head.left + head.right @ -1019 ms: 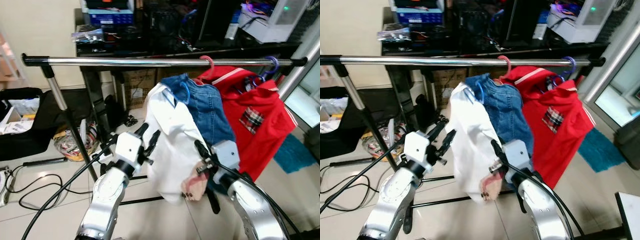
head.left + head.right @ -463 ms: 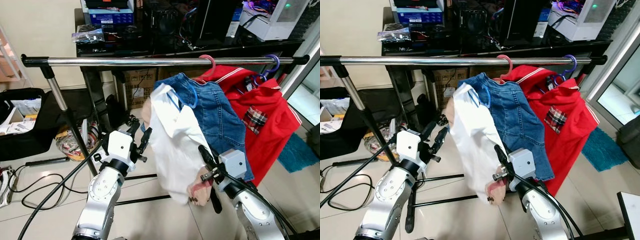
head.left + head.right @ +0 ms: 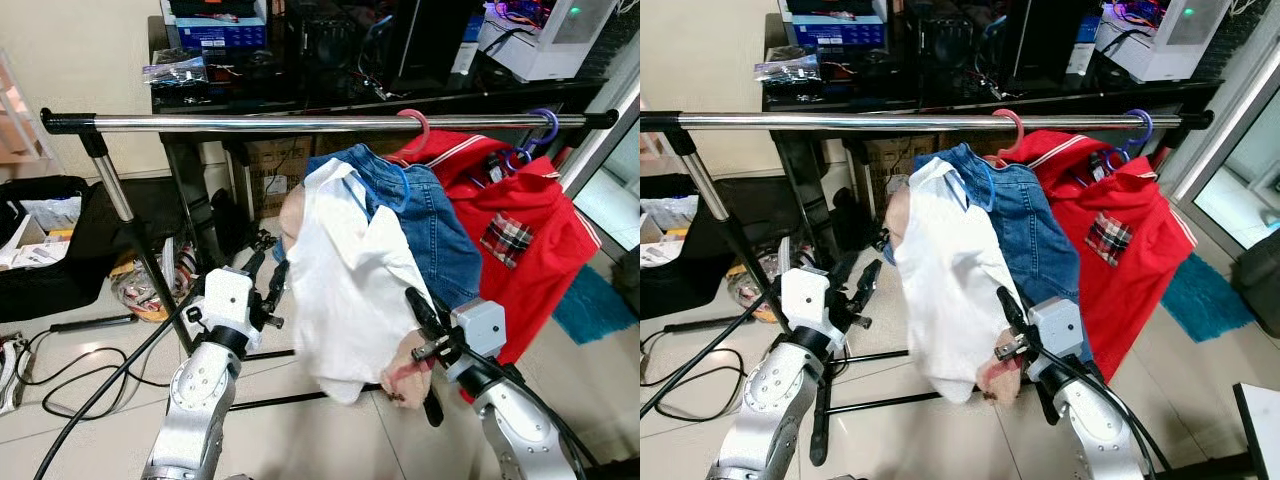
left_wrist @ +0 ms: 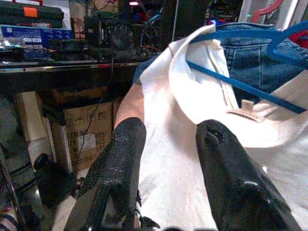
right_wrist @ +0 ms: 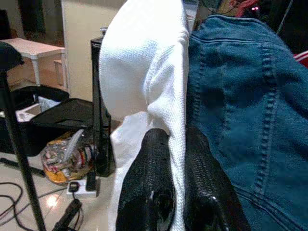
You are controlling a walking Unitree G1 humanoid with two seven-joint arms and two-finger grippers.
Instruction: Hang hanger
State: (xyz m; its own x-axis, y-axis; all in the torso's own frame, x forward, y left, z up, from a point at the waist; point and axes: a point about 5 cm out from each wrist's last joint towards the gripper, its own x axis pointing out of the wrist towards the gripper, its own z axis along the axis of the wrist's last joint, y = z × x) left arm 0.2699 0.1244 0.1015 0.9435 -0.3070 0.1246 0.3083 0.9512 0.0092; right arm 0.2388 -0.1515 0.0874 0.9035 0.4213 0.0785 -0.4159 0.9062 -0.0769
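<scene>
A white shirt [image 3: 345, 270] hangs on a blue hanger [image 4: 240, 86], whose hook [image 3: 398, 180] sits below the chrome rail [image 3: 250, 123], against the denim jacket [image 3: 440, 235]. My right gripper [image 3: 420, 345] is low on the shirt's right side, shut on a fold of its white fabric [image 5: 168, 96]. At the shirt's left edge my left gripper [image 3: 265, 272] is open, its fingers [image 4: 127, 144] both to the left of the cloth and not touching it. The denim jacket hangs from a pink hanger [image 3: 415, 125], and a red shirt [image 3: 520, 240] from a purple one [image 3: 545, 125].
A black desk [image 3: 300, 95] with electronics stands behind the rail, with a cardboard box [image 3: 275, 175] under it. The rack's slanted leg [image 3: 130, 225] is on the left. A black bag [image 3: 45, 235], cables [image 3: 60, 370] and clutter lie on the floor, and a teal mat [image 3: 595, 305] at the right.
The white shirt and its hanger have swung right and a little higher, closer to the denim jacket. My right gripper followed, still shut on the cloth. My left gripper has dropped back slightly.
</scene>
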